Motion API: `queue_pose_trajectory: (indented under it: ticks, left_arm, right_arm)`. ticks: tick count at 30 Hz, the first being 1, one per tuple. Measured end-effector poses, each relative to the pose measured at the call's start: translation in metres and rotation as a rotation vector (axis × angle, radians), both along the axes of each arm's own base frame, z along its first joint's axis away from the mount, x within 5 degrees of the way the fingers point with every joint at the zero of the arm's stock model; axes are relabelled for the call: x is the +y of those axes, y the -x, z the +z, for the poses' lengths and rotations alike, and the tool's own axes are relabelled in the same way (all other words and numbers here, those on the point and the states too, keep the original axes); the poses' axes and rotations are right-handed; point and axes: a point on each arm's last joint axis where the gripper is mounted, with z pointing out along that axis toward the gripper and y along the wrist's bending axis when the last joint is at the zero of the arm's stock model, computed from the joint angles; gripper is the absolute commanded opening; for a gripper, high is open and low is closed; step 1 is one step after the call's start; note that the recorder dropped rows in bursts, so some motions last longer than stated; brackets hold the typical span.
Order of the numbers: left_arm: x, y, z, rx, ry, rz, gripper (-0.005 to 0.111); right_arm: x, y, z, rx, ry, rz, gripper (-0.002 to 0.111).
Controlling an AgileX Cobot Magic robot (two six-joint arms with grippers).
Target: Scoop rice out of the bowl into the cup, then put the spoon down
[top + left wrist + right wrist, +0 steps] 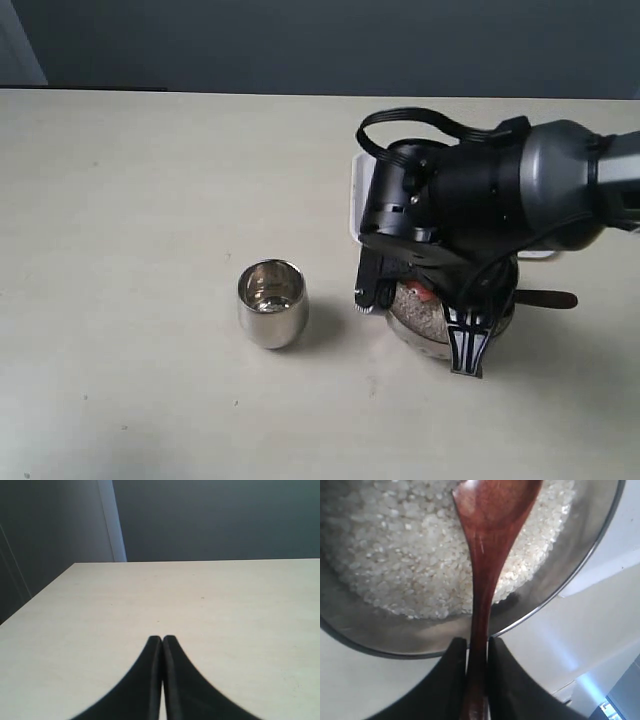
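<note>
The steel bowl (592,555) holds white rice (405,555). My right gripper (477,642) is shut on the thin handle of the reddish-brown wooden spoon (487,540), whose oval scoop lies over the rice with no grains on the side that shows. In the exterior view this gripper (417,335) hangs over the bowl (500,312) and hides most of it; some rice (422,318) and a red bit of the spoon (421,292) show. The cup (272,303) stands upright to the left, apart from the bowl. My left gripper (162,639) is shut on nothing above bare table.
A flat white tray (354,200) lies behind the bowl, mostly covered by the right arm. A dark brown stick end (548,298) pokes out to the right of the bowl. The pale table (130,200) stretches left of the cup; its far edge (200,561) meets a dark wall.
</note>
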Motion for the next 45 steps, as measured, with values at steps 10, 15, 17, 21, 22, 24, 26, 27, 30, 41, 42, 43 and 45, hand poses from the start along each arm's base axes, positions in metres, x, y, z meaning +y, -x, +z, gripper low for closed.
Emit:
queue_pose_trajectory:
  ticks: [10,15,17,21,22,24,26,27,30,41,42,43,45]
  left_arm:
    - [0.0,0.0,0.0,0.0,0.0,0.0,0.0]
    - [0.0,0.0,0.0,0.0,0.0,0.0,0.0]
    - [0.0,0.0,0.0,0.0,0.0,0.0,0.0]
    - [0.0,0.0,0.0,0.0,0.0,0.0,0.0]
    - [0.0,0.0,0.0,0.0,0.0,0.0,0.0]
    - [0.0,0.0,0.0,0.0,0.0,0.0,0.0]
    - [0.0,0.0,0.0,0.0,0.0,0.0,0.0]
    - [0.0,0.0,0.0,0.0,0.0,0.0,0.0]
    - [0.0,0.0,0.0,0.0,0.0,0.0,0.0]
    - [0.0,0.0,0.0,0.0,0.0,0.0,0.0]
    - [0.0,0.0,0.0,0.0,0.0,0.0,0.0]
    - [0.0,0.0,0.0,0.0,0.0,0.0,0.0]
    - [0.0,0.0,0.0,0.0,0.0,0.0,0.0]
  right_arm:
    - [0.002,0.005,-0.003,0.057,-0.029,-0.022,-0.001]
    - [0.003,0.006,-0.004,0.066,-0.049,-0.024,-0.001]
    - [0.003,0.006,-0.003,0.065,-0.055,-0.025,-0.001]
    - [0.001,0.005,0.003,0.063,-0.089,-0.043,-0.001]
    - [-0.001,0.004,0.004,0.066,-0.098,-0.059,-0.001]
    - [-0.006,0.001,0.007,0.073,-0.119,-0.09,-0.001]
    - [-0.009,-0.001,0.01,0.086,-0.146,-0.115,-0.001]
    - [-0.01,-0.001,0.012,0.097,-0.164,-0.127,-0.001]
    - [-0.012,-0.001,0.015,0.111,-0.182,-0.134,-0.001]
    - [-0.013,0.0,0.016,0.123,-0.178,-0.14,-0.001]
    - [-0.014,0.0,0.016,0.124,-0.175,-0.142,-0.001]
    - [-0.014,0.0,0.016,0.124,-0.175,-0.142,-0.001]
    - [-0.014,0.0,0.017,0.123,-0.176,-0.142,-0.001]
